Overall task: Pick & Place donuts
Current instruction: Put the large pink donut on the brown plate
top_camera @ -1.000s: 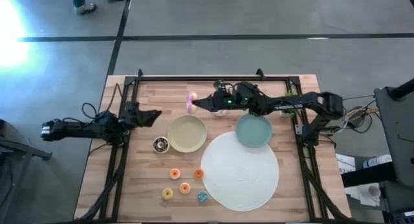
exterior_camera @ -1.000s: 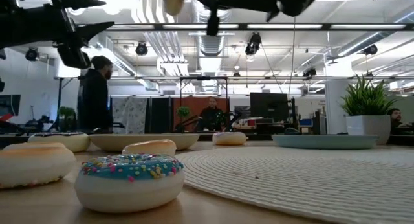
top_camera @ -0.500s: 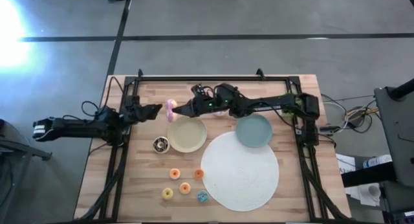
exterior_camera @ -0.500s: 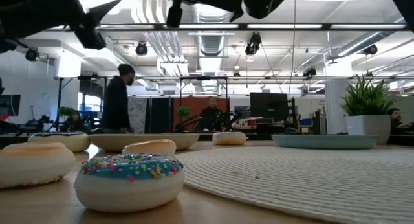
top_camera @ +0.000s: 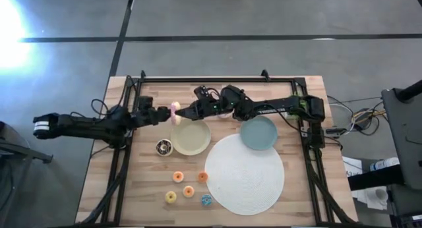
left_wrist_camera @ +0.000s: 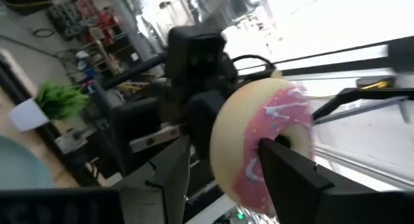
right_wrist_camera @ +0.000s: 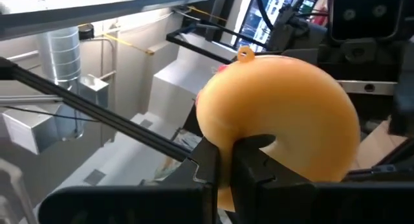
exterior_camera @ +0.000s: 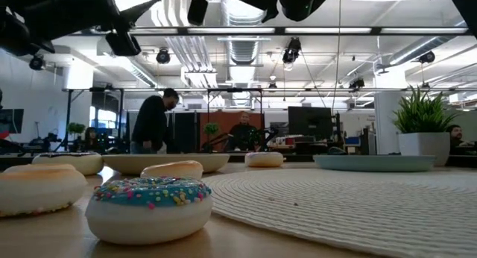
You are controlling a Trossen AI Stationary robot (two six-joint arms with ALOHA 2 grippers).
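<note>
The pink-iced donut [top_camera: 175, 111] hangs in the air above the table's far left part, beyond the beige plate [top_camera: 191, 136]. My right gripper [top_camera: 179, 114] is shut on it, reaching in from the right. My left gripper [top_camera: 166, 114] is open at the donut's other side. In the left wrist view its fingers [left_wrist_camera: 284, 175] straddle one side of the ring [left_wrist_camera: 259, 140], with one finger before the hole. The brown-white donut [top_camera: 163, 147] and several mini donuts [top_camera: 188, 191] rest flat on the wood. My right gripper pinches the donut's ring wall [right_wrist_camera: 223, 130] between its two fingers, one finger [right_wrist_camera: 252, 156] at the hole and the other outside, on the beige underside. It comes level from the table's right. The donut is lifted clear and stands on edge. My left gripper: I cannot tell whether it touches the donut.
A teal plate [top_camera: 258, 133] lies on the right and a big white round mat [top_camera: 244, 174] in the near middle. The blue sprinkled mini donut [exterior_camera: 150, 206] sits closest in the low view. A black frame rail [top_camera: 217, 79] edges the table. A person [exterior_camera: 153, 124] walks behind.
My right gripper has carried the pink donut toward the table's left, then stopped. My left gripper has moved right, toward the donut, and its open fingers now stand at it. The person in the background has walked to the right.
</note>
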